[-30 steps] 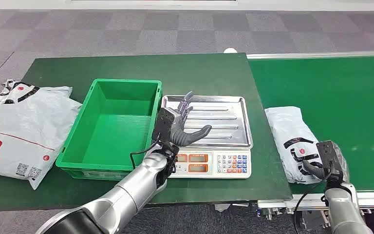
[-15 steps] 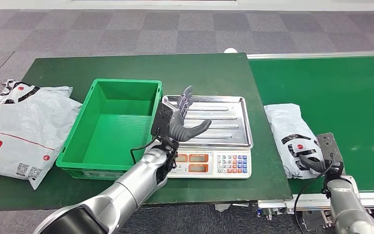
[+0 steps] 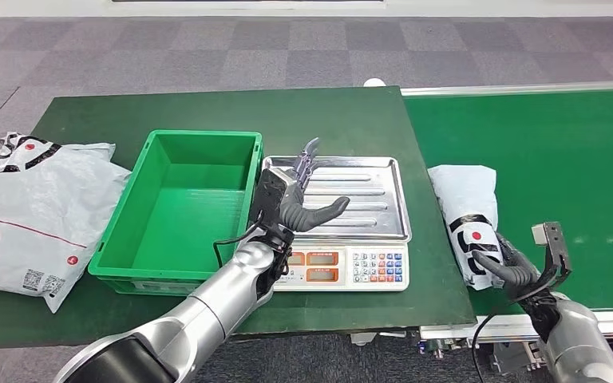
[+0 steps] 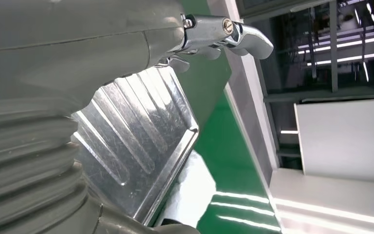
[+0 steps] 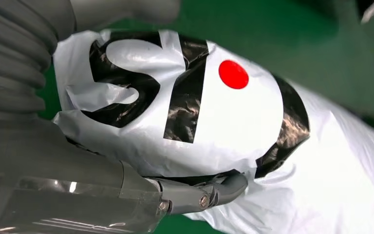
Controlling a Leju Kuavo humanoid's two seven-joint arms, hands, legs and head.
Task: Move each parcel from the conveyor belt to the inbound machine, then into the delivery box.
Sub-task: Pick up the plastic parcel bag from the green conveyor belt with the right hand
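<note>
Reaching over the conveyor belt (image 3: 575, 152), your right robot hand (image 3: 519, 270) curls around the white parcel (image 3: 469, 209). Your left robot hand (image 3: 295, 203) hovers spread and empty above the scale tray (image 3: 371, 199).

the right hand (image 3: 519, 270) hides part of the near end of the parcel (image 3: 469, 209).

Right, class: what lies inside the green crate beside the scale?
The green crate shows only its own bare green floor and walls; no parcel lies in it. The near wall hides a strip of floor behind it, and the left hand hovers beside it, over the scale tray.
</note>
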